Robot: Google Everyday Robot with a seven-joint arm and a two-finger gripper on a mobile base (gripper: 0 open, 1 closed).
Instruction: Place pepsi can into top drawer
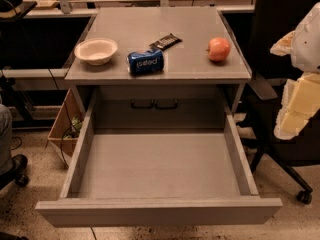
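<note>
The pepsi can [145,61] lies on its side on the grey cabinet top [200,69], near the front edge, left of centre. The top drawer [160,211] is pulled fully out below it and its floor is bare. My gripper [296,104] shows at the right edge as white and pale yellow parts. It hangs beside the cabinet, to the right of the drawer and well away from the can. It holds nothing that I can see.
A white bowl [96,50] stands left of the can. A dark wrapped snack bar [165,41] lies behind it, and a red apple [218,49] sits at the right. A drawer front with two dark handles [154,104] is behind the open drawer. A black office chair [285,144] stands right, a cardboard box [64,129] left.
</note>
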